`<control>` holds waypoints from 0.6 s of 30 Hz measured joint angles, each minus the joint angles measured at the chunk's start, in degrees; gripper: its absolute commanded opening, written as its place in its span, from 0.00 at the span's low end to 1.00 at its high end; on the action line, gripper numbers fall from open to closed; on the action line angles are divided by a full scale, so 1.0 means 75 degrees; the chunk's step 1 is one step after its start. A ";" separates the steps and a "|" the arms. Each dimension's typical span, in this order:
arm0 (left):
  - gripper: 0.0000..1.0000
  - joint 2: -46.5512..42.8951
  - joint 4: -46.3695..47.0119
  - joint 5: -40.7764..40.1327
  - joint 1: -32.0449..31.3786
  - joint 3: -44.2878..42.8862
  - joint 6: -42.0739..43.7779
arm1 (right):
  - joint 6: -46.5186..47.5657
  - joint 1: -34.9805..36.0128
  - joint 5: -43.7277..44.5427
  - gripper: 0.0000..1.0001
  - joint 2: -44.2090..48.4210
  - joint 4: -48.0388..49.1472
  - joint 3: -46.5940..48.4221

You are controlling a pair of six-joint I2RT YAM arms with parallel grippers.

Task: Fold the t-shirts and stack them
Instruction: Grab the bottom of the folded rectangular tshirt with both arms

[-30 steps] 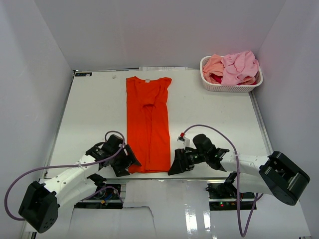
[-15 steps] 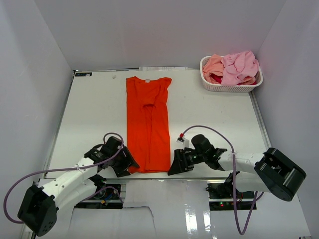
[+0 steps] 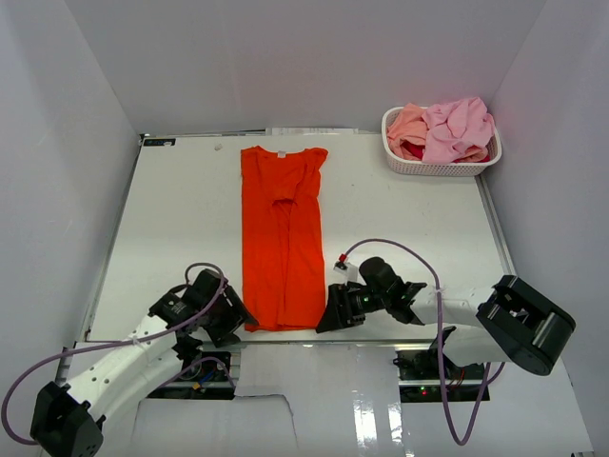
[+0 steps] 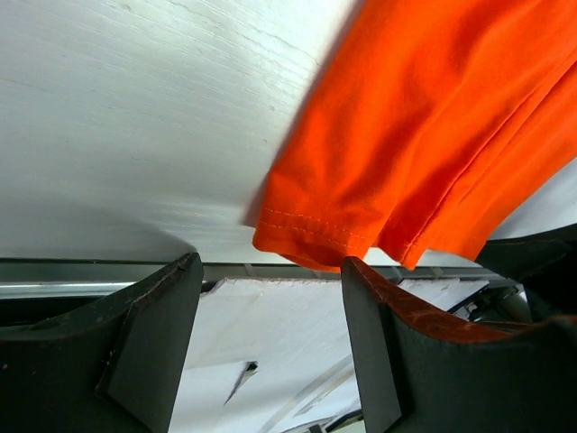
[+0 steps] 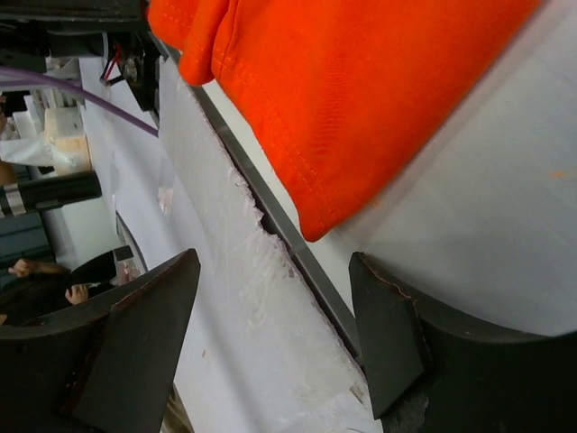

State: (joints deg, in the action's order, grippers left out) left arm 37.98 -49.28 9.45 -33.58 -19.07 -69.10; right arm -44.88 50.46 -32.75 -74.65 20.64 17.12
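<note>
A bright orange-red t-shirt [image 3: 283, 238] lies on the table as a long narrow strip, collar at the far end and hem at the near edge. My left gripper [image 3: 231, 319] sits low at the hem's left corner, my right gripper [image 3: 328, 316] at its right corner. In the left wrist view the hem corner [image 4: 302, 239] lies just ahead of the open left gripper [image 4: 270, 269], nothing between the fingers [image 4: 149, 347]. In the right wrist view the other hem corner [image 5: 311, 221] lies just beyond the open right gripper [image 5: 272, 263], also empty.
A white perforated basket [image 3: 433, 169] stands at the far right corner, holding a pink t-shirt [image 3: 459, 129], a peach one [image 3: 407, 124] and a bit of dark red cloth [image 3: 412, 150]. The table's metal front edge [image 5: 270, 216] runs right under both grippers. White walls enclose the table [image 3: 171, 219].
The left gripper has slid slightly nearer the table's front edge, and the right one has come down a little. Their jaws have narrowed a little but stay open. The shirt has not moved.
</note>
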 measured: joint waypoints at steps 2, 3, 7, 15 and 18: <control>0.74 -0.0152 -0.0070 -0.0163 0.0000 0.0000 -0.0125 | -0.0087 0.0012 0.0152 0.75 0.0009 0.0017 0.0000; 0.74 -0.0268 -0.0090 -0.0259 0.0000 0.0000 -0.0187 | -0.0184 0.0012 0.0233 0.75 0.0026 0.0044 -0.0003; 0.74 -0.0901 -0.0114 -0.0656 0.0000 0.0000 -0.0364 | -0.0501 0.0026 0.0624 0.75 0.0262 0.0189 -0.0163; 0.73 -0.0539 0.0970 -0.0676 0.0003 0.0393 -0.0321 | -0.1341 0.0026 0.0804 0.74 0.0425 0.0935 -0.0682; 0.74 -0.0697 0.1851 -0.0128 0.0152 0.0775 -0.0303 | -0.1545 0.0026 0.0822 0.75 0.0554 0.1046 -0.0822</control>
State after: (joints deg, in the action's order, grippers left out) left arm 32.75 -35.40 8.49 -32.45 -13.26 -71.37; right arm -56.47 50.65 -26.59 -70.50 28.49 10.96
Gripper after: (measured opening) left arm 0.726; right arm 0.746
